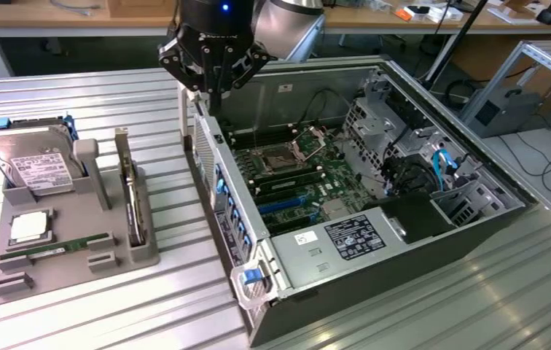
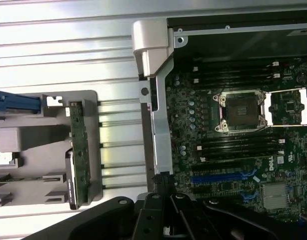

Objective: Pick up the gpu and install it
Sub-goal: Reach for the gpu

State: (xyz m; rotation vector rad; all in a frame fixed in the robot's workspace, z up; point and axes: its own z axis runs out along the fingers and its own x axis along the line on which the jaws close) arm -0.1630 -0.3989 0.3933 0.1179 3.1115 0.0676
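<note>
Hovering above the side wall of the open computer case (image 1: 300, 91), the gripper (image 1: 212, 95) has its fingers pressed together on nothing. The gpu (image 1: 130, 193) stands on edge in a slot of the grey holder tray (image 1: 62, 281) beside the case, likely so its upper edge is free for pinching.

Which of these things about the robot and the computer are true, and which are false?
1. The gpu stands on its edge in the grey holder. True.
2. The gripper is holding the gpu. False: it is shut on nothing, up by the computer case's edge.
3. The computer case lies open with its motherboard showing. True.
4. The hard drive sits inside the case. False: it stands in the grey holder, outside the case.
</note>
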